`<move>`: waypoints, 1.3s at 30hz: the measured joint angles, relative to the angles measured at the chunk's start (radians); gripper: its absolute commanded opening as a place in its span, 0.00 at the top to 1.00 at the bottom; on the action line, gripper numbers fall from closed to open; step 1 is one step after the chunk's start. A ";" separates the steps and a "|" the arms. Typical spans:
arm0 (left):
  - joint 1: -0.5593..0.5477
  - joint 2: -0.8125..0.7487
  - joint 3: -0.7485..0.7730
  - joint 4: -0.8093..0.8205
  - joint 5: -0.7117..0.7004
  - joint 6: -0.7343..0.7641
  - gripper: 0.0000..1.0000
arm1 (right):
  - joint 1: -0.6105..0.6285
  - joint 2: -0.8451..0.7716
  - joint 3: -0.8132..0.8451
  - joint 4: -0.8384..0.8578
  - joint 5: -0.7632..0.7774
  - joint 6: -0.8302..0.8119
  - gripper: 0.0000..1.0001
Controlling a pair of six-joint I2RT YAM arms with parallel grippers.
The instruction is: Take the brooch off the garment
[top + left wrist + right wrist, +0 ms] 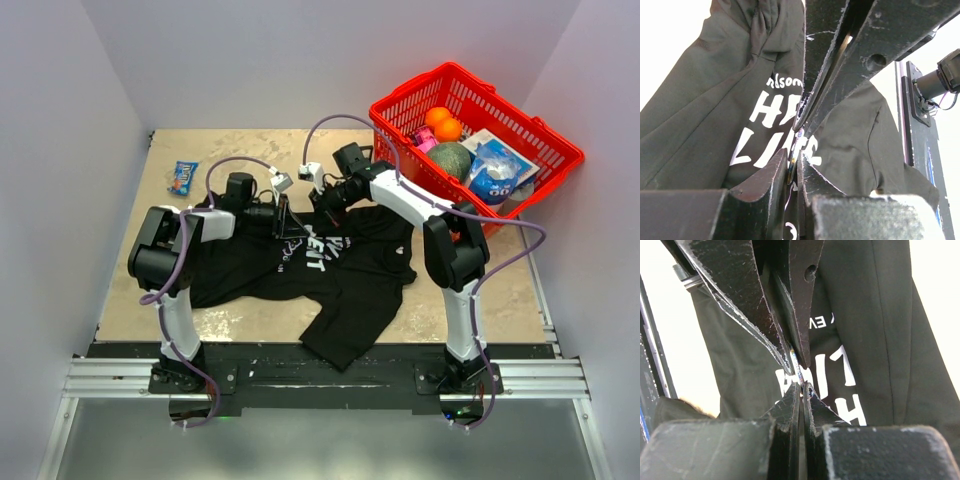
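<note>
The garment, a black T-shirt with white lettering, lies spread on the table under both arms. The brooch shows edge-on as a thin silvery sliver above the lettering. My left gripper is shut on its near edge. My right gripper comes in from the opposite side, its jaws pressed together at the brooch's other edge. In the top view the left gripper and the right gripper meet tip to tip over the shirt's chest, and the brooch is too small to make out there.
A red plastic basket with oranges, a green melon and packets stands at the back right. A blue snack packet lies at the back left. White walls enclose the table on three sides.
</note>
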 measured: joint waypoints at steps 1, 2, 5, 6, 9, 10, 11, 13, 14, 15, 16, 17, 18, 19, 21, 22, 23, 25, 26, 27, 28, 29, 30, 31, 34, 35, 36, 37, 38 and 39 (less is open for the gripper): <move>0.000 0.000 0.001 0.001 -0.001 -0.005 0.93 | 0.000 0.000 0.000 0.000 0.000 -0.001 1.00; 0.000 0.000 0.002 0.002 -0.002 -0.008 0.92 | 0.000 0.000 0.000 0.001 0.000 -0.002 1.00; 0.000 0.002 0.003 0.007 -0.003 -0.018 0.64 | -0.002 0.000 0.000 0.003 0.000 -0.004 1.00; 0.000 0.002 0.003 0.008 -0.003 -0.026 0.55 | -0.002 0.000 0.000 0.003 -0.001 -0.003 1.00; 0.000 -0.001 0.004 0.010 -0.002 -0.034 0.49 | -0.002 0.000 0.000 0.003 -0.004 0.000 1.00; 0.002 -0.005 0.004 0.002 0.002 -0.031 0.48 | -0.002 0.000 0.000 0.003 -0.003 0.002 1.00; 0.003 -0.014 0.004 -0.017 0.003 -0.015 0.47 | -0.002 0.000 0.000 0.003 -0.003 0.004 1.00; 0.009 -0.040 0.016 -0.095 0.006 0.035 0.44 | -0.002 0.000 0.000 0.008 -0.001 0.005 1.00; 0.014 -0.056 0.036 -0.157 0.007 0.084 0.44 | -0.002 0.000 0.000 0.010 0.000 0.006 1.00; 0.018 -0.067 0.054 -0.206 0.004 0.117 0.43 | -0.002 0.000 0.000 0.012 0.002 0.004 1.00; 0.027 -0.080 0.079 -0.266 0.002 0.160 0.43 | -0.002 0.000 0.000 0.015 0.005 0.003 1.00; 0.033 -0.089 0.092 -0.297 -0.001 0.182 0.43 | -0.002 0.000 0.000 0.018 0.008 -0.001 1.00; 0.043 -0.101 0.098 -0.322 -0.008 0.198 0.43 | -0.002 0.000 0.000 0.019 0.010 -0.006 1.00; 0.053 -0.115 0.098 -0.338 -0.020 0.204 0.44 | -0.002 0.000 0.000 0.020 0.014 -0.016 1.00; 0.076 -0.130 0.093 -0.359 -0.061 0.192 0.45 | -0.002 0.000 0.000 0.024 0.025 -0.036 1.00; 0.087 -0.130 0.092 -0.363 -0.082 0.180 0.45 | -0.002 0.000 0.000 0.029 0.029 -0.046 1.00; 0.096 -0.130 0.090 -0.369 -0.103 0.171 0.45 | -0.002 0.000 0.000 0.035 0.030 -0.053 1.00; 0.109 -0.130 0.087 -0.380 -0.139 0.148 0.45 | -0.002 0.000 0.000 0.054 0.032 -0.063 1.00; 0.113 -0.130 0.086 -0.381 -0.153 0.141 0.45 | -0.002 0.000 0.000 0.062 0.033 -0.065 1.00; 0.114 -0.130 0.086 -0.385 -0.171 0.131 0.45 | -0.002 0.000 -0.002 0.073 0.033 -0.065 1.00; 0.114 -0.129 0.087 -0.388 -0.187 0.124 0.46 | -0.002 0.000 -0.003 0.084 0.033 -0.065 1.00; 0.113 -0.124 0.089 -0.399 -0.201 0.123 0.46 | -0.002 0.000 -0.006 0.095 0.033 -0.064 1.00; 0.113 -0.116 0.097 -0.420 -0.217 0.123 0.46 | -0.002 0.000 -0.010 0.107 0.033 -0.064 1.00; 0.112 -0.099 0.109 -0.439 -0.234 0.123 0.46 | -0.002 0.000 -0.013 0.115 0.033 -0.064 1.00; 0.113 -0.033 0.151 -0.496 -0.283 0.125 0.47 | -0.002 0.000 -0.039 0.149 0.037 -0.063 1.00; 0.113 -0.019 0.154 -0.505 -0.294 0.125 0.47 | -0.001 0.000 -0.051 0.159 0.040 -0.063 1.00; 0.113 -0.006 0.154 -0.520 -0.307 0.127 0.47 | 0.002 0.000 -0.061 0.165 0.047 -0.063 1.00; 0.113 0.006 0.154 -0.539 -0.319 0.129 0.47 | 0.003 0.000 -0.069 0.167 0.053 -0.062 1.00; 0.112 0.013 0.154 -0.553 -0.327 0.131 0.47 | 0.006 0.000 -0.079 0.172 0.057 -0.061 1.00; 0.113 0.015 0.153 -0.564 -0.336 0.132 0.47 | 0.008 0.000 -0.085 0.175 0.060 -0.061 1.00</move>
